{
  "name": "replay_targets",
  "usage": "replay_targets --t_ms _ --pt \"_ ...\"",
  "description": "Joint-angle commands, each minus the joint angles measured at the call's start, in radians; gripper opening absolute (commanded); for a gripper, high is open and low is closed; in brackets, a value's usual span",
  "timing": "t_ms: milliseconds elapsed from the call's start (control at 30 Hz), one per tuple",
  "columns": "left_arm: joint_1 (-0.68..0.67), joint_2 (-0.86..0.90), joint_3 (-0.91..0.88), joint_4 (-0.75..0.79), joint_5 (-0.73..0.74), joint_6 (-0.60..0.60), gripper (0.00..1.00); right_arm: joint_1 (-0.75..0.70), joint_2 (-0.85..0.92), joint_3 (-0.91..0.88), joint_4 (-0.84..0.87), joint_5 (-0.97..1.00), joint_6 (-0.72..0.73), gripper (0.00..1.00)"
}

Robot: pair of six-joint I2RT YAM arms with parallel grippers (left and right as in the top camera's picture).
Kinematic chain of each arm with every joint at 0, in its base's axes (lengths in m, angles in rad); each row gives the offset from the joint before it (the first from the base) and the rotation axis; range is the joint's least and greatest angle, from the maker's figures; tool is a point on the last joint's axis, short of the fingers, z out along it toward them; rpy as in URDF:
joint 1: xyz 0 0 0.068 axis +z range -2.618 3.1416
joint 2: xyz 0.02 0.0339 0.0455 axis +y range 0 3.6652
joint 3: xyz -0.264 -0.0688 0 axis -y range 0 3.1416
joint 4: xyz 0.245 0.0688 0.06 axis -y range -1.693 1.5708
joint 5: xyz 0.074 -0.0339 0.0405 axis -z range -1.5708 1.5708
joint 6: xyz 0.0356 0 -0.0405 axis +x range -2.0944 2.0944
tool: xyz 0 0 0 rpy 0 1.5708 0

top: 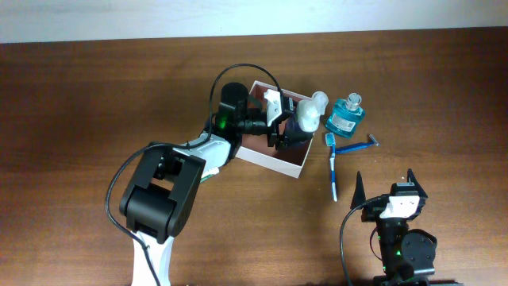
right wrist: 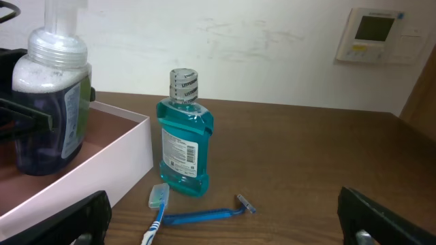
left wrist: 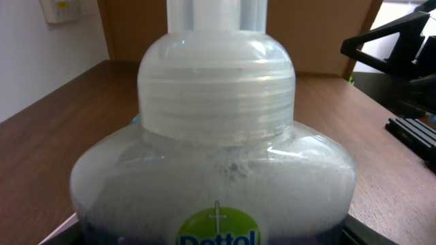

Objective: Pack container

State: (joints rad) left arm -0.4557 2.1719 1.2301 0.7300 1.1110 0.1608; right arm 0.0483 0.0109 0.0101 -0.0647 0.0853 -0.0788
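The container [top: 266,164], a shallow square box with white walls and a reddish-brown inside, sits mid-table; its near wall [right wrist: 88,170] also shows in the right wrist view. My left gripper [top: 288,124] reaches over it and is shut on a clear pump soap bottle [top: 308,117] that stands upright at the box's right side. This bottle [left wrist: 218,136] fills the left wrist view. In the right wrist view the soap bottle [right wrist: 51,109] stands behind the wall; I cannot tell whether its base touches the floor. My right gripper [top: 385,181] hovers open and empty at the front right.
A teal mouthwash bottle [top: 345,117] stands just right of the container. A blue toothbrush [top: 332,167] and a blue razor [top: 355,146] lie on the table in front of it, between the box and my right gripper [right wrist: 225,224].
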Motion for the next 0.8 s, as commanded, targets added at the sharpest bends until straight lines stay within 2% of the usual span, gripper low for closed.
replay_targets --t_ms 0,67,333,500,767 --pt "0.005 0.008 0.012 0.014 0.026 0.011 0.59 -0.005 -0.007 -0.005 -0.008 0.001 0.001 0.99" --pt "0.005 0.008 0.012 0.014 0.026 0.011 0.66 -0.005 -0.007 -0.005 -0.008 0.001 0.001 0.99" --pt "0.005 0.008 0.012 0.010 0.027 0.008 0.76 -0.005 -0.007 -0.005 -0.008 0.001 0.001 0.99" --pt "0.005 0.008 0.012 0.010 0.027 0.004 0.80 -0.005 -0.007 -0.005 -0.008 0.001 0.001 0.99" --pt "0.005 0.008 0.012 -0.013 0.026 -0.010 0.82 -0.005 -0.007 -0.005 -0.008 0.001 0.001 0.99"
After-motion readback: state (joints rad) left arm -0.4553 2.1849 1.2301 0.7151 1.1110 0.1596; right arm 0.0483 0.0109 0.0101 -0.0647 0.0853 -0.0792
